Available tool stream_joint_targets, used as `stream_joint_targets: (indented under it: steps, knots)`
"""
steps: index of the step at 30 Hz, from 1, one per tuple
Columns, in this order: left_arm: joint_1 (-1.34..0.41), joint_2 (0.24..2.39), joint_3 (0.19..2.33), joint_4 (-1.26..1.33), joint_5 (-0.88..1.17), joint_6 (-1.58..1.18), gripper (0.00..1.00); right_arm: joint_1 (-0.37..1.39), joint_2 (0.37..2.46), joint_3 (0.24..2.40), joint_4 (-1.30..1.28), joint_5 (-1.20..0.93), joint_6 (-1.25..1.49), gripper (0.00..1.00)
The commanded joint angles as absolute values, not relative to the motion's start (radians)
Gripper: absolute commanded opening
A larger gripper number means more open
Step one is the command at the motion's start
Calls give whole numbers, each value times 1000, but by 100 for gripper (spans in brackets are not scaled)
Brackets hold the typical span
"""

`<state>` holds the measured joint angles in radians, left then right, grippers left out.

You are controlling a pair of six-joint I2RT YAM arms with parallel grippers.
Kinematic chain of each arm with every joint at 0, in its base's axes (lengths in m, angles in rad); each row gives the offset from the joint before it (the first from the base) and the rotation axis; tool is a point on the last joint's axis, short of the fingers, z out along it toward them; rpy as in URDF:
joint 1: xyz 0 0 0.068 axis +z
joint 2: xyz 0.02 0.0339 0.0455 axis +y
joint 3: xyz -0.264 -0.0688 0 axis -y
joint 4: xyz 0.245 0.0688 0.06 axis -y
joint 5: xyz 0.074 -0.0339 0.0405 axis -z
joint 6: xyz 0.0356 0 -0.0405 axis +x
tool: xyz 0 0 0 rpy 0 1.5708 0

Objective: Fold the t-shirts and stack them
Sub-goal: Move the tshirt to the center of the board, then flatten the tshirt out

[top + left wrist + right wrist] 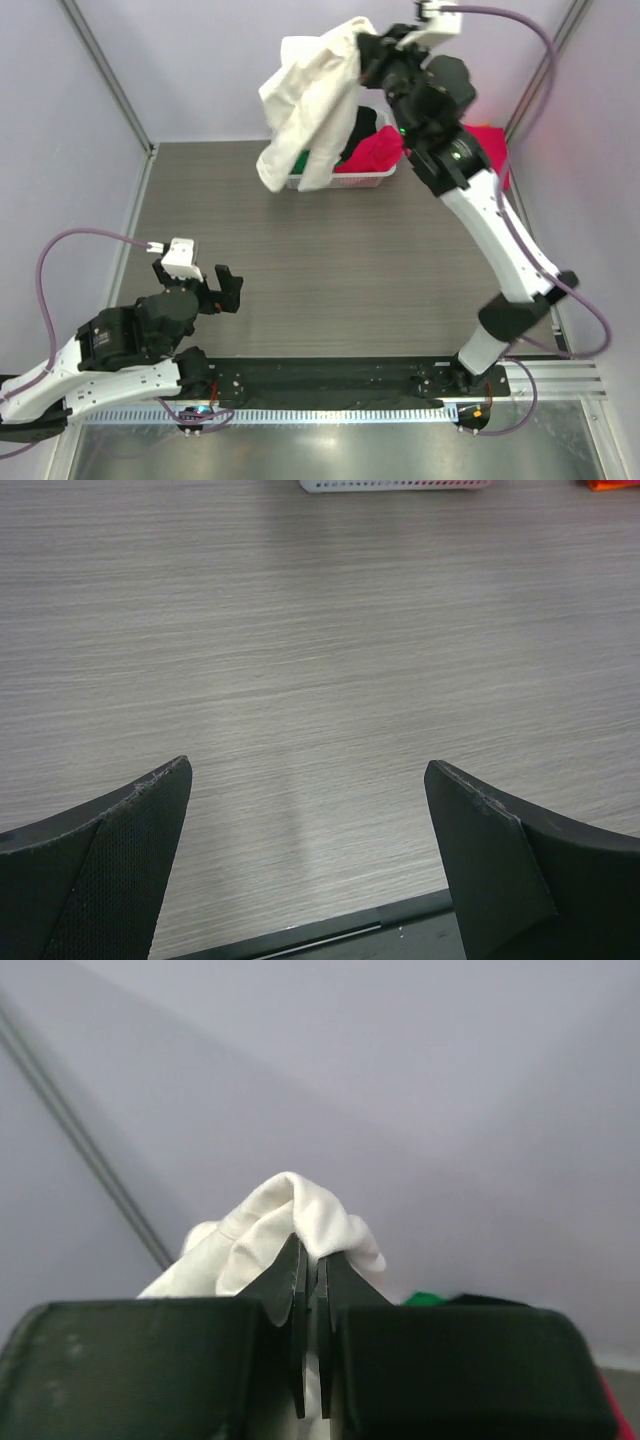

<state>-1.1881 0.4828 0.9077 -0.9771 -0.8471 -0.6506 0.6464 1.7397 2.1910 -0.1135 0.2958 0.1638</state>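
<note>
Right jaws pinch a bunched fold of the cream-white t-shirt (310, 100), which hangs limp above the basket (360, 181) at upper centre. Left jaws gape wide, lower left. The cloth looks light and floppy; the shoulders seem the best hold.

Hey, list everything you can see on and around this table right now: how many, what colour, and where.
cream-white t-shirt: one, cream-white, hanging in the air over the basket
green t-shirt: one, green, in the basket, mostly hidden
black t-shirt: one, black, in the basket
magenta-pink t-shirt: one, magenta-pink, in the basket
red cloth: one, red, right of the basket, partly behind the right arm
basket: one, white, far edge of the table
table: one, grey wood grain
left gripper: open, empty, low over the near left
right gripper: shut on the cream-white t-shirt, raised high
</note>
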Motion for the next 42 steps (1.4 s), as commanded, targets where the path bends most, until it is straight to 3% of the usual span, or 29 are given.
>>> stream_joint_targets:
  steps: [1, 4, 6, 7, 12, 18, 23, 25, 29, 32, 42]
  knots:
    - [-1186, 468, 907, -956, -893, -670, 100, 623, 1671, 1981, -267, 558, 184, 1]
    - [-1186, 462, 905, -960, -900, -673, 100, 604, 1559, 1681, -359, 725, 329, 1]
    - [-1186, 463, 905, -962, -905, -676, 100, 531, 1418, 1451, -418, 667, 507, 74]
    - [-1186, 465, 904, -962, -904, -675, 100, 497, 1372, 1387, -439, 605, 556, 99]
    - [-1186, 503, 900, -959, -904, -672, 100, 397, 1224, 1188, -610, 586, 651, 100]
    - [-1186, 575, 900, -931, -893, -649, 100, 394, 1146, 1171, -646, 560, 577, 100]
    - [-1145, 780, 939, -792, -871, -565, 100, 396, 1120, 1102, -635, 402, 620, 100]
    - [-1077, 883, 1012, -753, -784, -508, 100, 397, 1115, 1057, -626, 370, 627, 100]
    - [-745, 1121, 1144, -687, -514, -448, 100, 396, 1095, 994, -609, 311, 635, 100]
    - [-602, 1296, 1274, -620, -410, -420, 100, 396, 1072, 962, -604, 285, 638, 100]
    - [-333, 2023, 1948, -673, -201, -456, 92, 396, 1026, 946, -592, 180, 624, 100]
